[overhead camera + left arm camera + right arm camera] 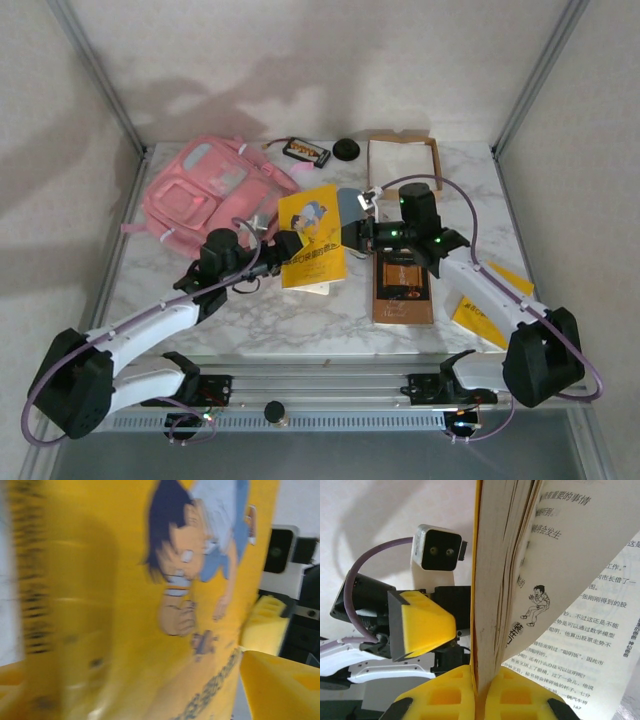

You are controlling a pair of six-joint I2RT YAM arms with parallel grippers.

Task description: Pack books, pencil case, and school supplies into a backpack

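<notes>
The yellow book [312, 238] with its cartoon cover [150, 605] is held up off the marble table between both arms. My right gripper [353, 232] [482, 692] is shut on the book's edge [487, 605], and the loose pages fan open to the right. My left gripper [292, 247] [150, 700] is open, and the cover sits close in front of its camera. One of its yellow fingers [422, 622] stands apart from the cover. The brown book [403, 288] lies flat under the right arm. The pink backpack [205, 190] lies at the back left.
A flat black case with orange print [306, 151], perhaps the pencil case, and a black round object [347, 150] lie at the back. A cardboard tray [403, 160] stands back right. Flat yellow pieces [478, 318] lie under the right arm. Metal frame posts flank the table.
</notes>
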